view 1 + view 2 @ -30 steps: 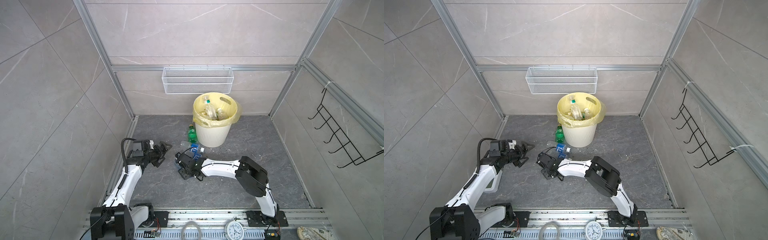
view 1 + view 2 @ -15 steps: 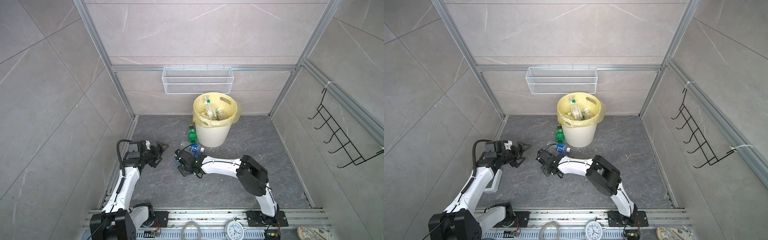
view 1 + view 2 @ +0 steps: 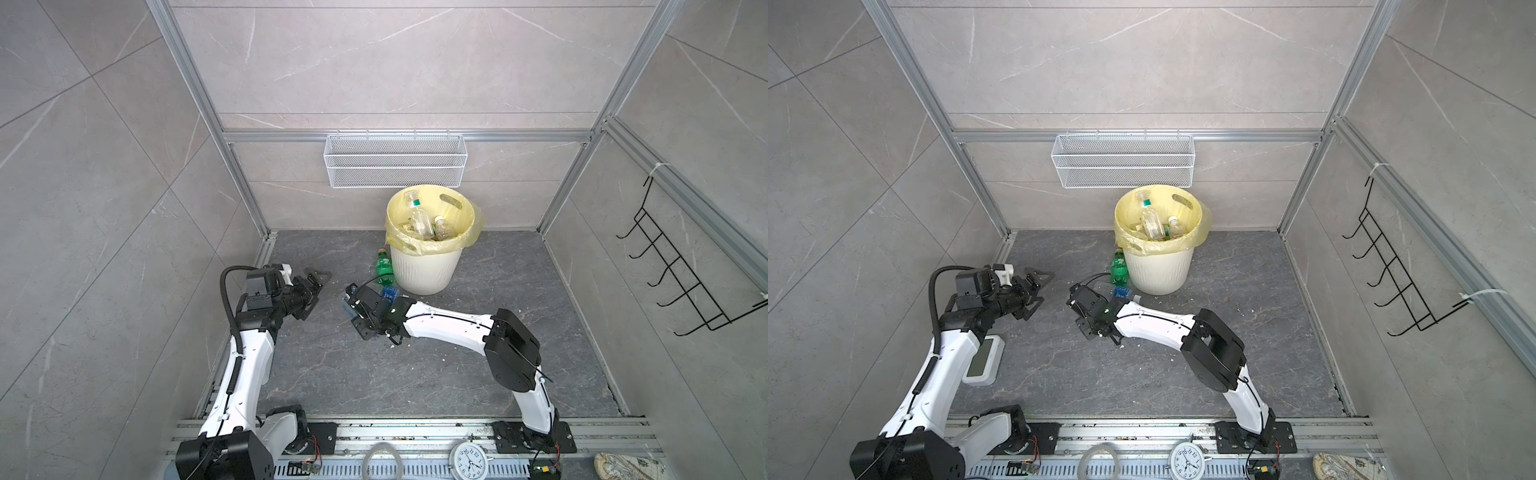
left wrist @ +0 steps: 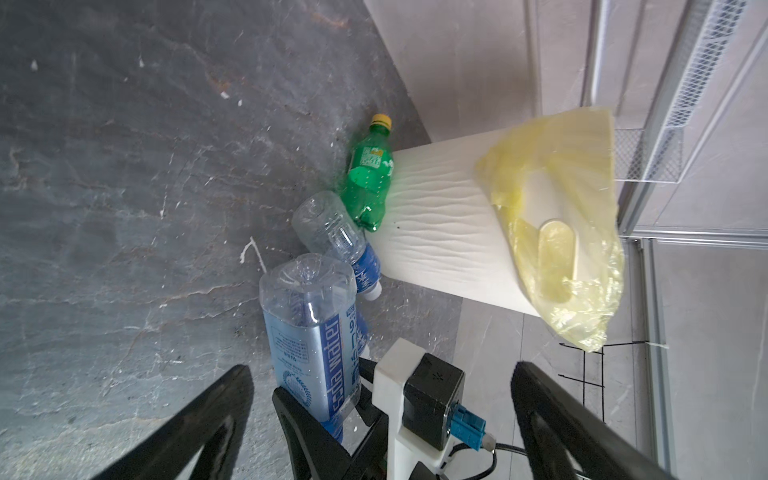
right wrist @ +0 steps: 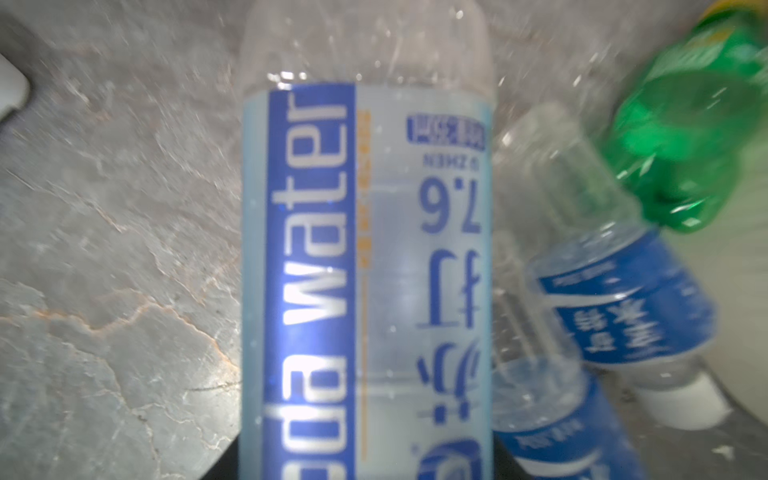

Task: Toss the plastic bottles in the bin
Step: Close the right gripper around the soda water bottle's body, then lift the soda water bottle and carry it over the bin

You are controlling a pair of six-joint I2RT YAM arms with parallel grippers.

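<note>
The big cream bin [image 3: 419, 266] with a yellow bag [image 3: 475, 222] stands by the back wall [image 3: 374, 62] with bottles [image 3: 422, 222] inside, the left gripper [image 3: 318, 289] is wide open and empty, the right gripper [image 4: 320, 376] grips a soda water bottle [image 5: 365, 249] near the bin, and a green bottle [image 4: 368, 178] and a blue-label bottle [image 4: 336, 241] lie just beside it.

The floor [image 3: 415, 374] is a dark grey stone-look slab with white crumbs [image 4: 225, 95] scattered about. The bin [image 3: 419, 270] stands far middle, with a green bottle [image 3: 385, 266] lying against its left side and a clear blue-label bottle [image 4: 345, 245] at its near-left foot. Can't tell if the soda water bottle [image 4: 307, 332] beside them actually rests on it, and a flat white gadget [image 3: 982, 361] lies near left.
</note>
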